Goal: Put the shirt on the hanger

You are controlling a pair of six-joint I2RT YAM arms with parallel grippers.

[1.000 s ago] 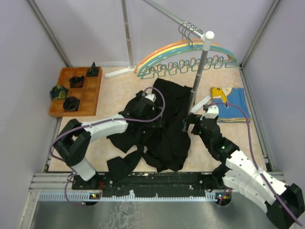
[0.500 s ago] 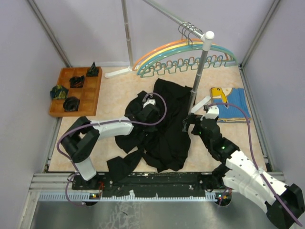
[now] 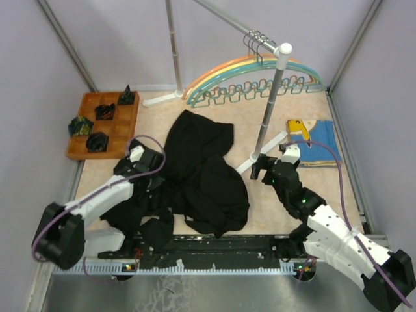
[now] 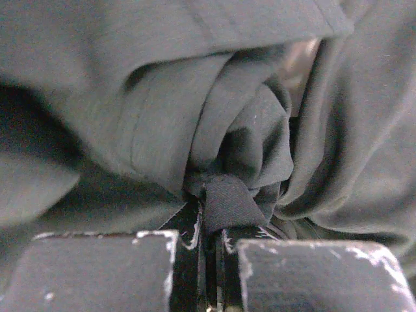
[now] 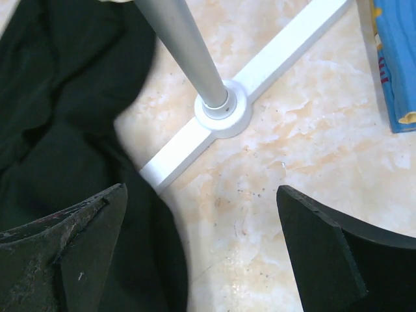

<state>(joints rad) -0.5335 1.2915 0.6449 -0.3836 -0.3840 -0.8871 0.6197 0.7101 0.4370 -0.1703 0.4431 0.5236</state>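
Observation:
The black shirt [image 3: 203, 170] lies crumpled in a heap at the middle of the table. My left gripper [image 3: 158, 177] is at its left edge, shut on a bunched fold of the fabric [image 4: 224, 198] that sticks out between the jaws [image 4: 211, 218]. The orange hanger [image 3: 218, 67] hangs with other coloured hangers on the rail at the back. My right gripper [image 3: 260, 166] stands open low over the table, just right of the shirt [image 5: 58, 117], with nothing between its fingers [image 5: 200, 190].
The rack's metal pole [image 3: 270, 104] rises from a white cross foot [image 5: 224, 110] right in front of my right gripper. A blue-and-yellow garment [image 3: 315, 143] lies at the right. A wooden tray [image 3: 127, 127] holds small dark items at the left. More black cloth [image 3: 153, 227] lies near the front edge.
My left gripper has shut on the shirt and pulled back to the left, dragging the shirt left and off the rack's foot. The right arm has not moved.

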